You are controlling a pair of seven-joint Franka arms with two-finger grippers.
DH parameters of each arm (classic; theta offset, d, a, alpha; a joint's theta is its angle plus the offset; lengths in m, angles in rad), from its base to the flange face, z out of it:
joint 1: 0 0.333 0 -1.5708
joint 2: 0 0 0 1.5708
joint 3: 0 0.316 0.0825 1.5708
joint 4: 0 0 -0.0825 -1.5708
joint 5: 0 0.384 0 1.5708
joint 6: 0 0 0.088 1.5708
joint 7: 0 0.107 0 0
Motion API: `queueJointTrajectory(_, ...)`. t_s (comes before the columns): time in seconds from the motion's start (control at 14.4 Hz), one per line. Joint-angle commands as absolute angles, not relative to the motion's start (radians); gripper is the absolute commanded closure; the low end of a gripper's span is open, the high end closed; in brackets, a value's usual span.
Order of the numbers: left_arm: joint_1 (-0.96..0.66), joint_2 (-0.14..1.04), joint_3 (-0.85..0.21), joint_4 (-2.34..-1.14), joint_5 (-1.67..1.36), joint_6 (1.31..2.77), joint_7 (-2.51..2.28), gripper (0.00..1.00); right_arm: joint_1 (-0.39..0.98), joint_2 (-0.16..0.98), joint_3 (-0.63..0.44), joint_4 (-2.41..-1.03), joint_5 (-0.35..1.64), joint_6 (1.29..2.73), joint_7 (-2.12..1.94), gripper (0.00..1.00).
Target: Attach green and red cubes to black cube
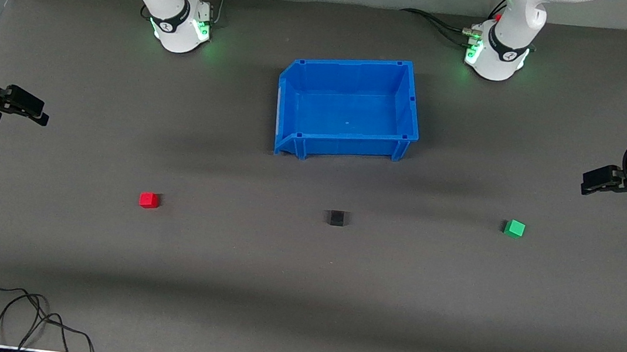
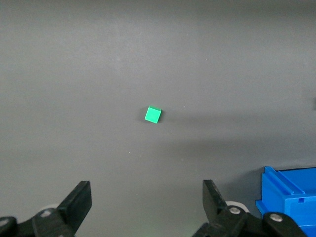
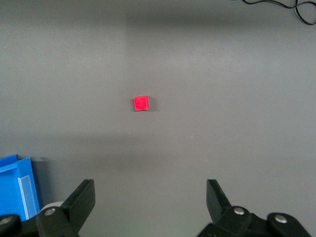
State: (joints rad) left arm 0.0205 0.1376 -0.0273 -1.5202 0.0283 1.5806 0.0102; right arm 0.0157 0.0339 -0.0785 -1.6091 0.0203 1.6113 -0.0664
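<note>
Black cube (image 1: 336,218) sits on the grey table (image 1: 300,292), about midway between the two arms' ends, nearer the front camera than the blue bin (image 1: 348,109), nothing touching it. Red cube (image 1: 149,200) lies toward the right arm's end of the table, well apart from the black cube, roughly in line with it; also seen alone on bare table in the right wrist view (image 3: 141,103). Green cube (image 1: 514,228) lies toward the left arm's end, well apart from the black cube, slightly farther from the front camera than it; seen in the left wrist view (image 2: 153,115), turned a bit askew. All three cubes separate, none joined. Blue bin open-topped, nothing visible inside, standing between the two arm bases and the row of cubes. Left hand (image 1: 590,183) up in the air over the left arm's end of the table, fingers spread wide, holding nothing (image 2: 147,210). Right hand (image 1: 37,111) over the right arm's end of the table, fingers also spread wide, holding nothing (image 3: 150,207). Loose black cable (image 1: 8,312) lies on the table edge nearest the front camera, toward the right arm's end.
</note>
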Motion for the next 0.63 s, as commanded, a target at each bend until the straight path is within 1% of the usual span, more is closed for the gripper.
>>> queueJointTrajectory(0.0,0.012,0.152,-0.026,-1.491,0.028,1.574,0.029,0.0,0.02,0.023,-0.084,-1.614,0.038,1.621,-0.089,0.0)
queueJointTrajectory(0.42,0.006,0.156,-0.026,-1.489,0.035,1.582,0.029,0.0,0.021,0.026,-0.08,-1.609,0.04,1.623,-0.055,0.0)
queueJointTrajectory(0.56,0.011,0.167,-0.026,-1.489,0.028,1.583,0.028,0.0,0.021,0.028,-0.078,-1.605,0.041,1.624,0.045,0.0)
